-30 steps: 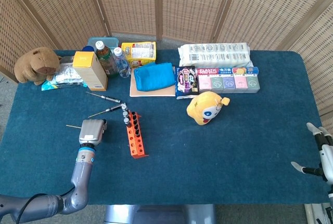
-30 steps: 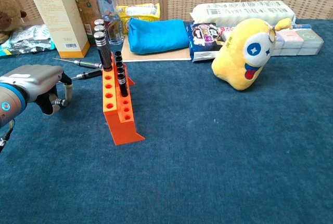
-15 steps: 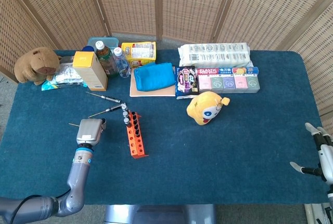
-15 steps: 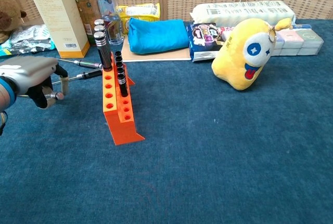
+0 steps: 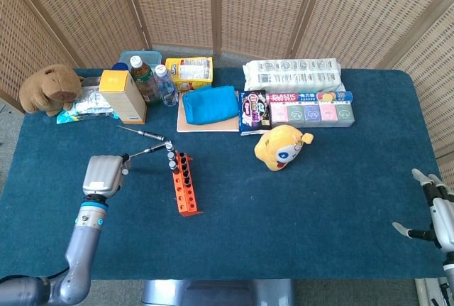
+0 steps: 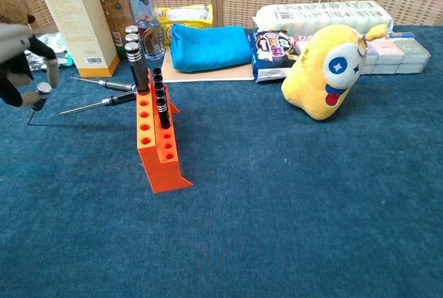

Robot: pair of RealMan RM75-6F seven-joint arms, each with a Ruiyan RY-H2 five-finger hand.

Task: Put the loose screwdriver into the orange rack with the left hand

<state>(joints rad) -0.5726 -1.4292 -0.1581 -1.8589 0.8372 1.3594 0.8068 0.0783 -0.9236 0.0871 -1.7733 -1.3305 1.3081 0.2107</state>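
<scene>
Left hand [image 5: 103, 175] has lifted, left of the orange rack [image 5: 184, 184], holding a screwdriver [image 6: 32, 109] pinched in its curled fingers, shaft pointing down over the table [image 5: 298, 206]. Two other screwdrivers [image 6: 104, 93] lie flat just left of the rack. Right hand [image 5: 434, 215] sits at the table's right edge, fingers spread, holding nothing.

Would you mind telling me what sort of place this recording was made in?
Probably a staged indoor test area rather than a home or workshop: woven folding screens wall off a table under blue cloth, laid with unrelated props, such as a yellow plush toy and an orange rack.
</scene>
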